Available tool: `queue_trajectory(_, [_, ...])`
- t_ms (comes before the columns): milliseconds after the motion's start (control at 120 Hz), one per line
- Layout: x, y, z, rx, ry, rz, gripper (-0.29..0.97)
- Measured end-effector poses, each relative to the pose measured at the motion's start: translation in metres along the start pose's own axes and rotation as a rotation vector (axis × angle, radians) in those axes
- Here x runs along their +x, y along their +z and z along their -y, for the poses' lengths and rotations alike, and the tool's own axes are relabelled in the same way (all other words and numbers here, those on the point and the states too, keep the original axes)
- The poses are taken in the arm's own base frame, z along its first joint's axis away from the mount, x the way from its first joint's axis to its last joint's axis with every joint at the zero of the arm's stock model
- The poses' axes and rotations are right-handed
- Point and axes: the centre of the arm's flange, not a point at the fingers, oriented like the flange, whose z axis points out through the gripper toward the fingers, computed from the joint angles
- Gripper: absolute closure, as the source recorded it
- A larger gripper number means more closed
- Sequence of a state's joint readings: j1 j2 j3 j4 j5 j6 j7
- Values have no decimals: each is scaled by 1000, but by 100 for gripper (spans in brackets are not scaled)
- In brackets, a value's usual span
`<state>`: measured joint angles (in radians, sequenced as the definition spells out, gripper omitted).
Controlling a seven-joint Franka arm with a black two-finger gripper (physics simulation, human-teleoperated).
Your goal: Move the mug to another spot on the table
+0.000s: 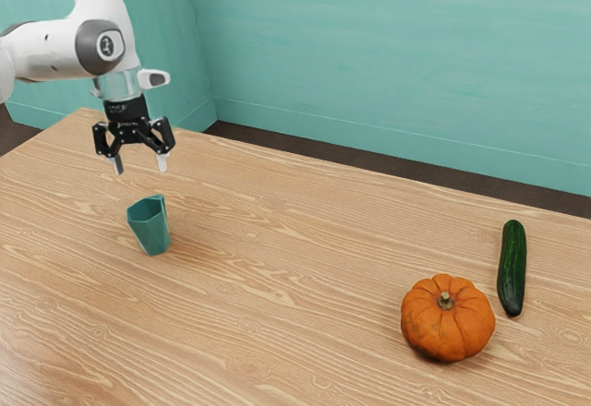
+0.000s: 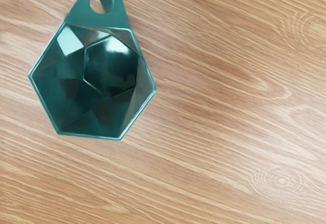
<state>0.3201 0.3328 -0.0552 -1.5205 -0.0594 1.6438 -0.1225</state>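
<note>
Though the wooden bench (image 1: 305,240) carries three things, the white arm (image 1: 55,46) hangs over just one.
The orange pumpkin (image 1: 448,318) sits toward the bench's end at the exterior view's right, the dark cucumber (image 1: 512,268) just beside it; the teal mug (image 1: 150,224) stands upright near the opposite far corner, and the fingers (image 1: 162,160) hang spread apart above its rim, touching nothing.

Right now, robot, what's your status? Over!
Gripper open, above the mug. Mug upright on table, not held. Pumpkin, cucumber far off, nothing blocking.
</note>
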Motion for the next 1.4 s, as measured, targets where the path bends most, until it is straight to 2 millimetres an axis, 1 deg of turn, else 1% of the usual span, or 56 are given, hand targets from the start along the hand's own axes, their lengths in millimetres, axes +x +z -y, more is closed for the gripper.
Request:
queue_trajectory(92, [6, 6, 3, 26, -6, -8, 0])
queue_trajectory(175, [14, 17, 19, 33, -26, -1, 0])
queue_trajectory(258, [18, 22, 19, 35, -28, 1, 0])
queue_trajectory(325, [24, 32, 20, 36, -30, 13, 0])
queue_trajectory(392, [42, 43, 23, 33, -29, 14, 0])
queue_trajectory(475, [64, 56, 31, 29, -22, 15, 0])
queue_trajectory(550, [79, 63, 35, 32, -1, 7, 0])
queue_trajectory(617, [87, 68, 35, 41, 26, 5, 0])
queue_trajectory(800, [97, 95, 36, 61, 97, 22, 0])
queue_trajectory(942, [102, 100, 38, 70, 142, 5, 0])
queue_trajectory(1175, [118, 117, 46, 65, 183, -38, 0])
queue_trajectory(1400, [125, 134, 43, 30, 172, -51, 3])
